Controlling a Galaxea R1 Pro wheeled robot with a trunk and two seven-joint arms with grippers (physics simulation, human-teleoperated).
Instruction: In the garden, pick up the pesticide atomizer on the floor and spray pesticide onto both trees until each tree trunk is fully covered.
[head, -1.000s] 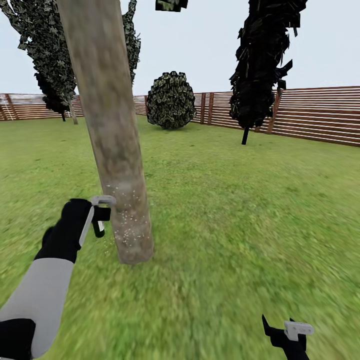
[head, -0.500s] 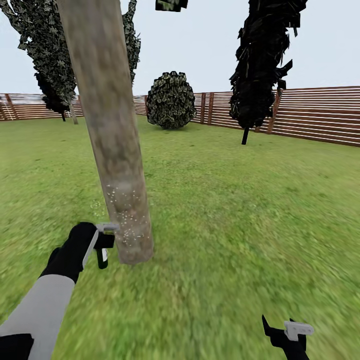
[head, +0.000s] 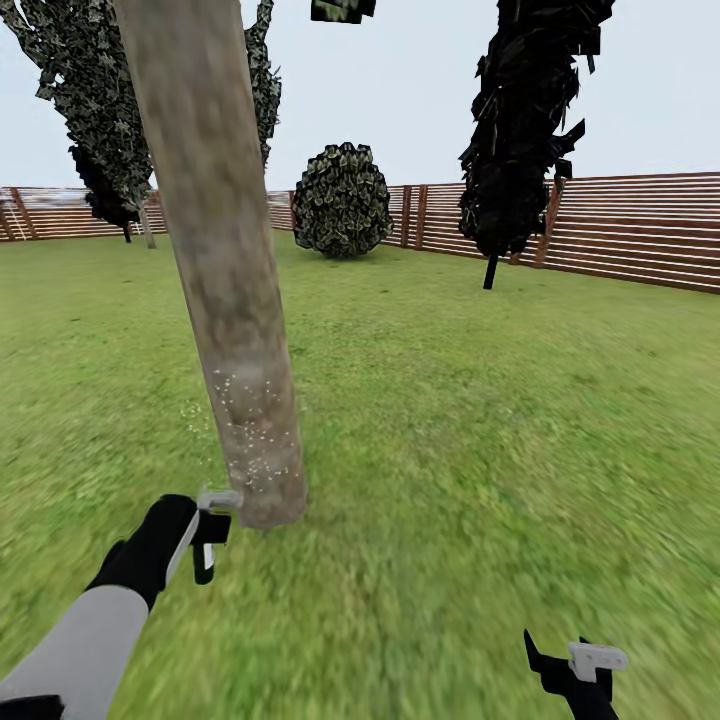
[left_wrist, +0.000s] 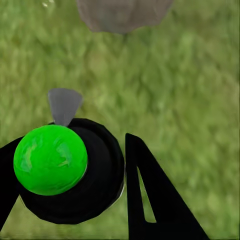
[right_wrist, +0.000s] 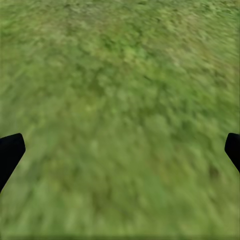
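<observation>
The nearest tree trunk (head: 225, 270), grey-brown and mottled, rises from the grass left of centre, its base (left_wrist: 122, 15) just ahead of my left hand. White pesticide specks (head: 250, 425) dot its lower part. My left gripper (head: 208, 530) is low beside the trunk's base, shut on the dark pesticide atomizer (head: 204, 562). In the left wrist view the atomizer (left_wrist: 75, 175) is a black round body with a bright green cap and a grey nozzle (left_wrist: 64, 105), held against a black finger (left_wrist: 150, 200). My right gripper (head: 582, 668) hangs open over bare grass, fingertips (right_wrist: 10, 155) far apart.
A brown slatted fence (head: 630, 235) closes the lawn at the back. In front of it stand a round bush (head: 342, 200), a dark leafy tree (head: 520, 130) on a thin stem, and another tree (head: 95, 120) at far left. Open grass (head: 480, 430) spreads to the right.
My left gripper has moved down along the trunk with the atomizer, from mid-height of the speckled patch to the trunk's base. The right arm has stayed still.
</observation>
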